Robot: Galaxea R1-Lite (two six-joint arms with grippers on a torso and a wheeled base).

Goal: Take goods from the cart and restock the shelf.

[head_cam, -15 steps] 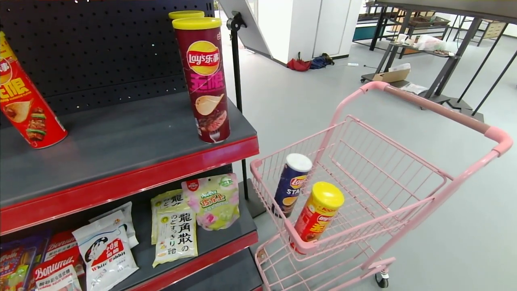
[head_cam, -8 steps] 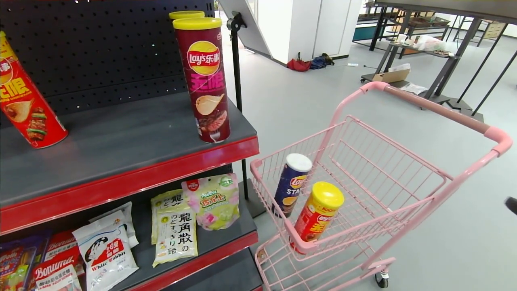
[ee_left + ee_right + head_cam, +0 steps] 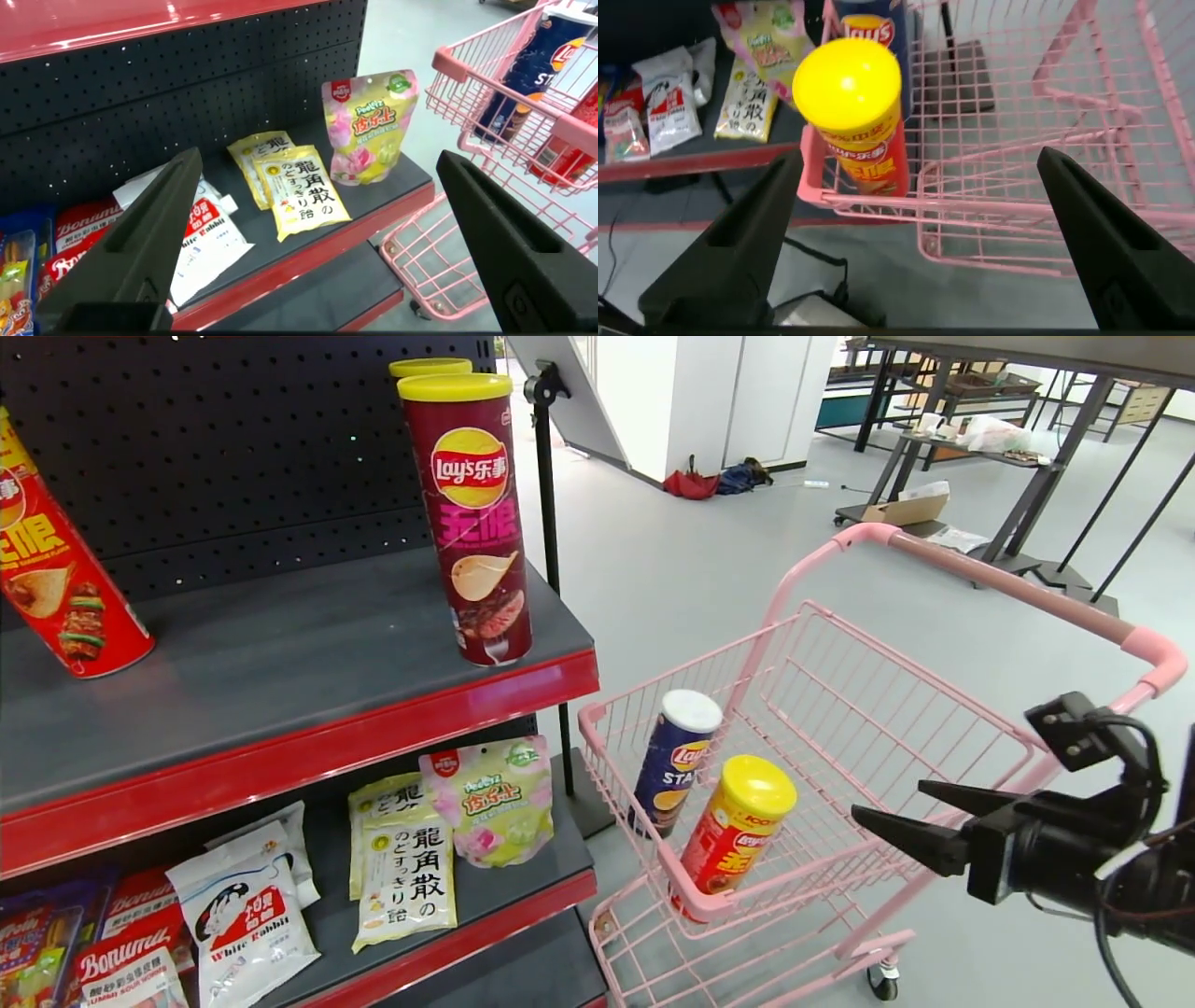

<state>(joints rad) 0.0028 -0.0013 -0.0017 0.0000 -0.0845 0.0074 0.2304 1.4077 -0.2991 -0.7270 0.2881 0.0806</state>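
While its fingers (image 3: 910, 840) stand apart, the right end effector (image 3: 887, 800) points at the yellow-lidded can (image 3: 738, 831) in the cart (image 3: 1008, 586).

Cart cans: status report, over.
Right gripper open, empty, beside cart. Left gripper open, empty, facing lower shelf. Yellow-lid can and blue can in cart, untouched. Cart rim close to right gripper.

Head view high over shelf (image 3: 280, 653), cart (image 3: 990, 581); wrist views nearer, both catching cart.
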